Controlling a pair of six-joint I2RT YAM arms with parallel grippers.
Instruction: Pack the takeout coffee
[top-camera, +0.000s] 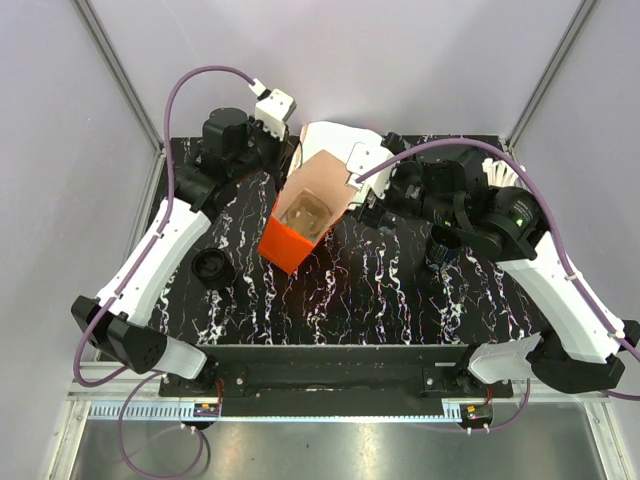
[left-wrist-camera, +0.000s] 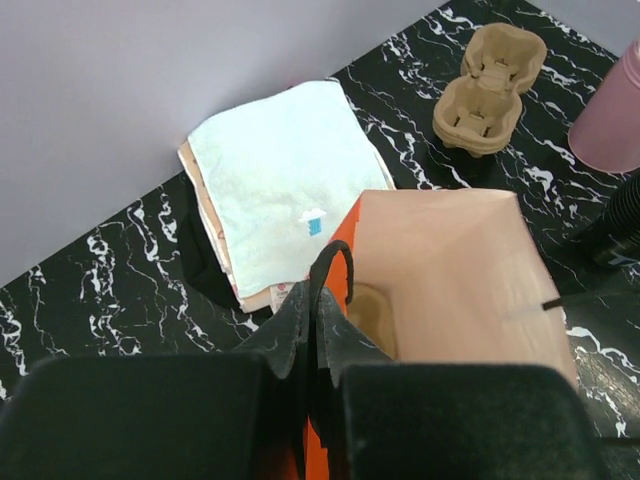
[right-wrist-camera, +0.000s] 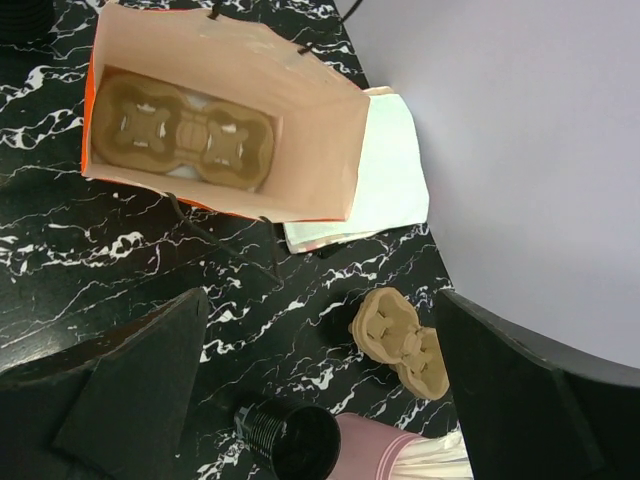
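The takeout coffee, a small ribbed black cup (right-wrist-camera: 290, 440), stands upright on the marble table (top-camera: 380, 290) right beside a pink cup (right-wrist-camera: 380, 455). In the top view the black cup (top-camera: 443, 245) is just below my right arm. My right gripper (right-wrist-camera: 318, 330) hangs open above the table, with the cup near its left finger and nothing between its fingers. An orange paper bag (top-camera: 300, 220) hangs open above the table with a cardboard cup carrier (right-wrist-camera: 185, 130) lying in its bottom. My left gripper (left-wrist-camera: 315, 300) is shut on the bag's black cord handle (left-wrist-camera: 335, 260).
A stack of napkins (left-wrist-camera: 280, 180) lies behind the bag. A spare cardboard carrier (right-wrist-camera: 400, 340) sits near the pink cup of white sticks (left-wrist-camera: 610, 115). A flat round black piece (top-camera: 212, 267) rests left of the bag. Grey walls close the back and sides.
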